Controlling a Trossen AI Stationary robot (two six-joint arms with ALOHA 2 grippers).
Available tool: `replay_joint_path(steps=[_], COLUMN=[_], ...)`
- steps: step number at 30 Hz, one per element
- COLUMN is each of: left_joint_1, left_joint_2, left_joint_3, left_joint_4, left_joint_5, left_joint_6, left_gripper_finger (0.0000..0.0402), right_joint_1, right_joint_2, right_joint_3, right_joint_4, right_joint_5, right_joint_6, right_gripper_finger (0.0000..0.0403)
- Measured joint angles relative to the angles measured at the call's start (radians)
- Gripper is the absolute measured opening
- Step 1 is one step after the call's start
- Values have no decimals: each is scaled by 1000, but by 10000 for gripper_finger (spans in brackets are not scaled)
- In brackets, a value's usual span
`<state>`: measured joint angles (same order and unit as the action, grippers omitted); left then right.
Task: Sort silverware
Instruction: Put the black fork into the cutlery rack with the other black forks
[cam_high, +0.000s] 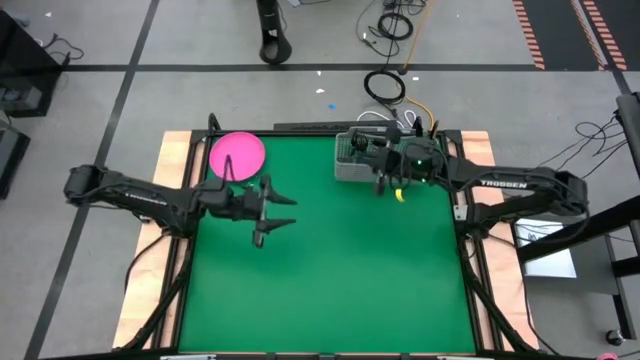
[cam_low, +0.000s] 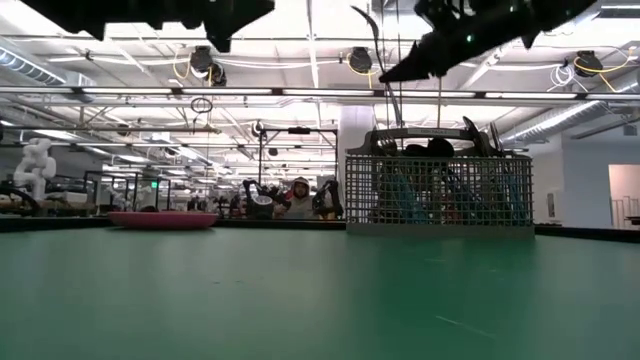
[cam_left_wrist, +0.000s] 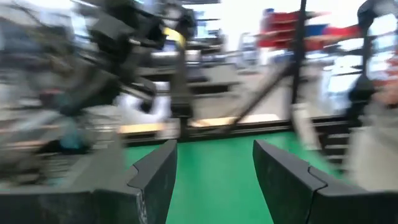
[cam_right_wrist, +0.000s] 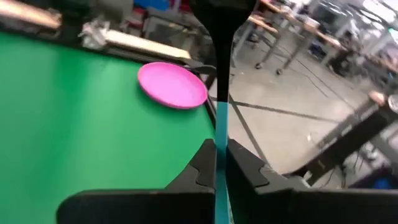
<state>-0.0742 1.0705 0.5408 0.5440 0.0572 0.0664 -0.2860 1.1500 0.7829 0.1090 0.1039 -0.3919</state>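
Note:
My right gripper (cam_right_wrist: 221, 148) is shut on one piece of silverware (cam_right_wrist: 221, 93), which has a light blue handle and a dark head. It hovers just beside the gray mesh basket (cam_high: 353, 157) at the table's far right and shows high above it in the low view (cam_low: 400, 68). More silverware (cam_low: 420, 190) stands upright inside the basket (cam_low: 440, 190). My left gripper (cam_high: 272, 217) is open over the table's left middle, near the pink plate (cam_high: 237, 152), and touches nothing. In its wrist view the open fingers (cam_left_wrist: 214, 152) frame bare green mat. My right gripper pinches the light blue handle (cam_right_wrist: 221, 134) of one piece of silverware between its two fingers. The piece is lifted clear of the table and the basket. Its dark head (cam_right_wrist: 222, 25) sticks out beyond the fingertips.
The round pink plate (cam_right_wrist: 172, 84) lies flat at the far left of the green mat (cam_high: 340, 280). The basket stands at the far right edge. The mat's middle and near half are open room. Wooden borders (cam_high: 172, 160) and a metal frame run along the table's sides.

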Motion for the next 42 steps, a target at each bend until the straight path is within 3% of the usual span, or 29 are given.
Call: replay_joint_path(steps=[6,8,18,29,42], left_joint_1=[-4,-3,0,0,-8], left_joint_2=[-40,-36,-33,-33,-33], left_joint_3=[-64,-74,-74,-74,-73], left_joint_4=[-15,-35,-30,-30,-29], left_joint_5=[-410,-463,-458,-454,-454], left_joint_6=[73,74,81,71,70], left_gripper_finger=[212,212,212,212,212], right_joint_1=[-80,-95,-128,-129,-131], right_joint_2=[0,0,5,6,6], right_joint_3=[-76,-98,-231,-259,-259], right_joint_4=[96,102,324,302,299], right_joint_5=[50,84,120,157,156], right_joint_6=[153,167,264,297,327], right_gripper_finger=[0,0,0,1,45])
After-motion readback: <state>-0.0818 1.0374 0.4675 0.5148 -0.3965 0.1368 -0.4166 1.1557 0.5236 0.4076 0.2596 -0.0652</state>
